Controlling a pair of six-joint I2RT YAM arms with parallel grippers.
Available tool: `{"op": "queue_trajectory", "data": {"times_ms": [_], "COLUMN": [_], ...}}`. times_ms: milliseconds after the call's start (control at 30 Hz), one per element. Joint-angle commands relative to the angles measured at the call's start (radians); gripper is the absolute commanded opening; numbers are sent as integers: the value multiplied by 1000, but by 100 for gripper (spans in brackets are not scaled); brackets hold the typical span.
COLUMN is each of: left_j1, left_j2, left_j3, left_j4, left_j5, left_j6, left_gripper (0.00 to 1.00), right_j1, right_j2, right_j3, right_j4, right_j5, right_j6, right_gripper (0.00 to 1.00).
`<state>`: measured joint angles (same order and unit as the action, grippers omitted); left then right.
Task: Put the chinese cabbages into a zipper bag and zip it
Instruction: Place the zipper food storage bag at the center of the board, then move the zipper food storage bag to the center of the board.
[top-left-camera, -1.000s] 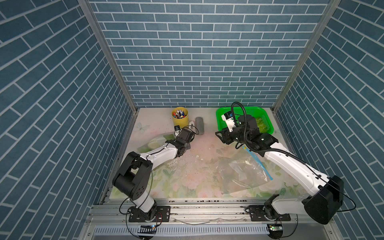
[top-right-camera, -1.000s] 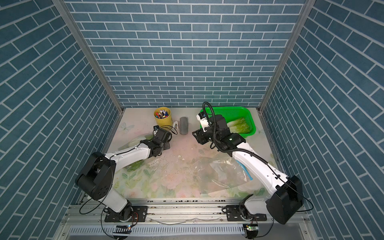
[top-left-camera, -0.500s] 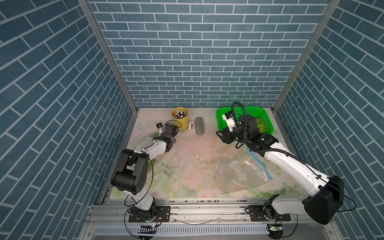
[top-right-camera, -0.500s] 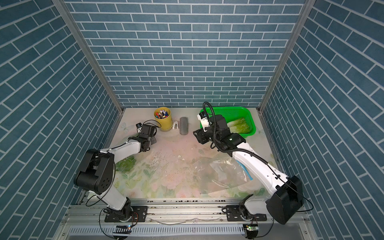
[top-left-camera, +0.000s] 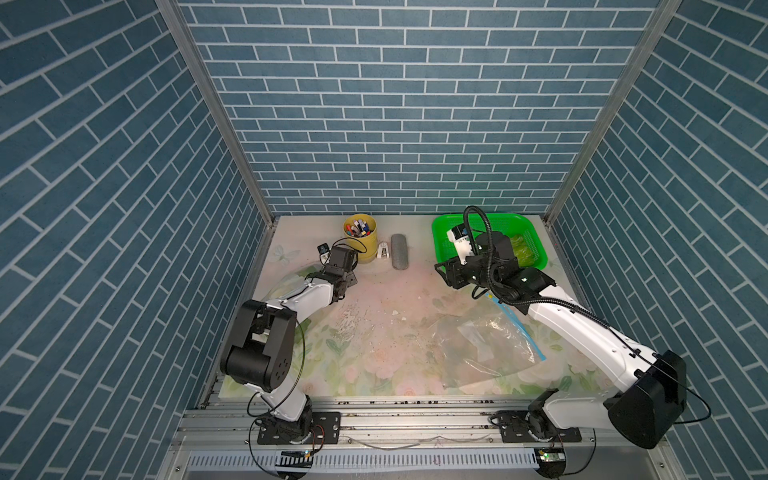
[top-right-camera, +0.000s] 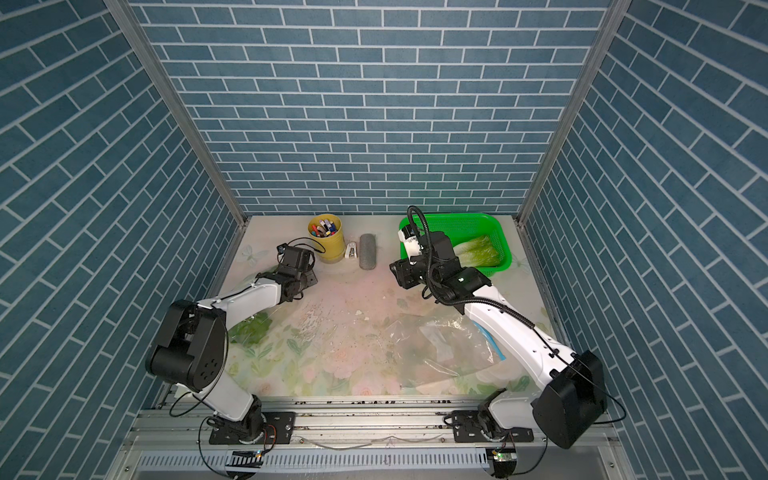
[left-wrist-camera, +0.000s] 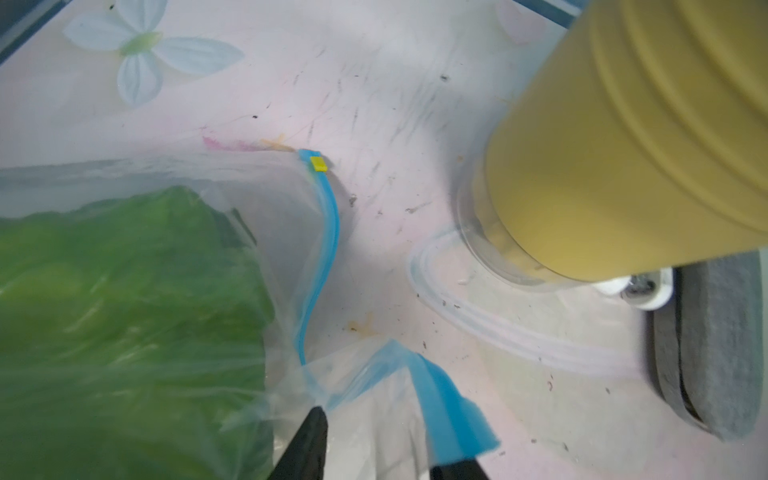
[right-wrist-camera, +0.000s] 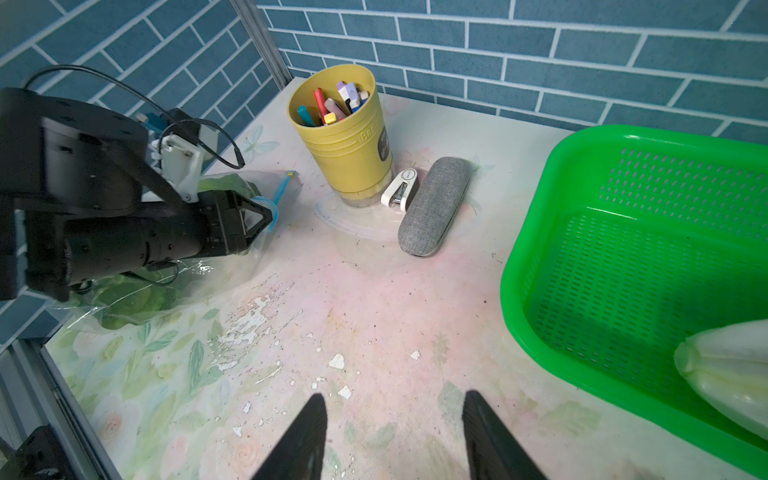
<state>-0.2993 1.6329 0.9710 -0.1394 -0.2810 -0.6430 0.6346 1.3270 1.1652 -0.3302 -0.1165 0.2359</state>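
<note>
Blue zip strip (left-wrist-camera: 328, 249) lies loose inside the left gripper (left-wrist-camera: 380, 440), jaws spread, on the bag (left-wrist-camera: 270, 199) at far left, green cabbage (left-wrist-camera: 124, 299) inside. Another cabbage (top-right-camera: 478, 251) sits in the basket (top-right-camera: 453, 215), far right; the right gripper (right-wrist-camera: 395, 395) hangs spread, empty, near it. Risk: that floppy strip end snags a jaw and drags the bag, or the wrist clips the pen cup (left-wrist-camera: 623, 145) just beside

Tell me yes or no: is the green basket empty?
No, a chinese cabbage lies inside the green basket, near its front right corner in a top view.
</note>
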Motion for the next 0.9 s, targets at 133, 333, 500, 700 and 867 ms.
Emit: {"op": "queue_trajectory", "data": {"times_ms": [133,333,500,700,867], "left_j1": [-85,-266,-442,-616,-722], "left_j2": [-145,-252,-264,-216,-176], "left_j3": [12,51,78,106,128], "left_j4": [-136,-273,-344,-356,-376], "left_j5": [-13,-62,-68,17,74], "left_j6": [2,-7,-77,-130,-166], "left_gripper": [62,73,75,80,87], "right_j1": [-14,-39,-75,-104,-136], "right_j2": [-77,-122,-180,-306,-380], "right_j3": [-80,-118,-175,-279,-335], "right_j4": [-20,-78,-117,-163,-197], "right_j5": [91,138,168,240,259], "right_j6": [117,192,262,307,325], "right_gripper": [56,64,71,83,90]}}
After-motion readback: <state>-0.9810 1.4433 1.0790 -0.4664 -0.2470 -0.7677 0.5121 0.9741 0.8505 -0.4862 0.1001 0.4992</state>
